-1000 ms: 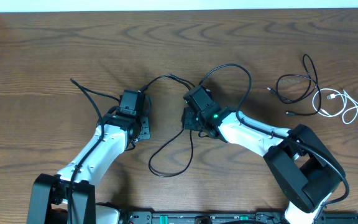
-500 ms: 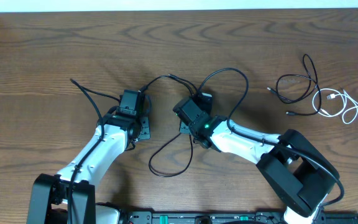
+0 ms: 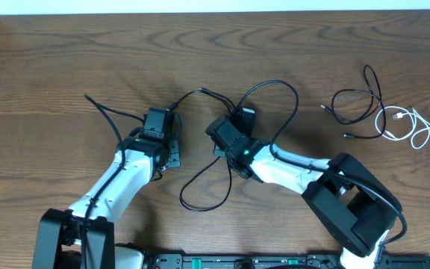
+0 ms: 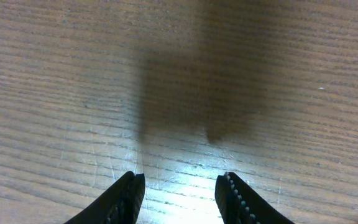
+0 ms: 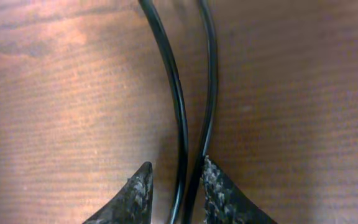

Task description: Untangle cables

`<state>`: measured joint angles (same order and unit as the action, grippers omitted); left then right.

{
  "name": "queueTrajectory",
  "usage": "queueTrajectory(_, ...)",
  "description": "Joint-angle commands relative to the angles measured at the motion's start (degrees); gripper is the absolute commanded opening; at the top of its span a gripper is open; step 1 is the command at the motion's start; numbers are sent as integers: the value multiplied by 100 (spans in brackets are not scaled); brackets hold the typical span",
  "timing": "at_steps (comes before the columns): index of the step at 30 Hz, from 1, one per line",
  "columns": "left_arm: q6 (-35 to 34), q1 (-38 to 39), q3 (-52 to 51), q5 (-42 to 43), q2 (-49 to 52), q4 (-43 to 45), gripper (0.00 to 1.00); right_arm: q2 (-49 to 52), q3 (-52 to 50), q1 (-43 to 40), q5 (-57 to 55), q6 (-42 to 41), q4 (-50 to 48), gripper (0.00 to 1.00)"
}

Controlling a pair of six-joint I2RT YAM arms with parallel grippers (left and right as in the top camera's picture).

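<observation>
Overhead view: your two arms reach onto the wooden table (image 3: 66, 60) from the lower edge of the frame, the left arm (image 3: 129, 175) toward left of centre, the right arm (image 3: 293, 161) toward centre.

The long black cable (image 5: 179, 124) lies at the middle of the frame. One end runs up and left toward the left wrist, and a slack loop hangs down between the two arms. A second black cable (image 3: 334, 104) sits coiled at the upper right, well apart from both arms. The white cable (image 3: 402, 116) lies just beside it on the right, and their loops overlap.

Left wrist view: the left gripper (image 4: 180, 194) stands apart with only bare wood between its fingers (image 4: 128, 198). It holds nothing.

Right wrist view: the right gripper (image 5: 178, 190) is low over the table with its fingers (image 5: 219, 194) set narrowly apart. Two strands of the long black cable run from the top of the frame down into the gap. A sliver of wood shows between the left-hand finger and the nearer strand. You cannot tell from this view whether the strands are pinched.
</observation>
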<state>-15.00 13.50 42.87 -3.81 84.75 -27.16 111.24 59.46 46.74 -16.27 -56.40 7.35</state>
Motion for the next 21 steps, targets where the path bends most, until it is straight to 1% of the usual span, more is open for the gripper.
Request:
queueTrajectory(1,-33,-35,-44,-114,66,-26,43,612,-387,-33,-94,-59,212,28)
queueTrajectory(8,-33,-35,-44,-116,66,-24,43,710,-387,-42,-160,-55,37,29)
queueTrajectory(11,-33,-35,-44,-116,66,-24,43,831,-387,-46,-146,-57,-57,27)
queueTrajectory(13,-33,-35,-44,-116,66,-26,43,868,-387,-59,-109,-57,-87,24)
queueTrajectory(15,-33,-35,-44,-116,66,-26,43,868,-387,-79,-98,-11,-96,16)
queueTrajectory(17,-31,-35,-44,-116,68,-26,43,866,-387,-109,-96,66,-116,11)
queueTrajectory(21,-33,-35,-44,-116,68,-26,43,861,-387,-168,-70,81,-114,7)
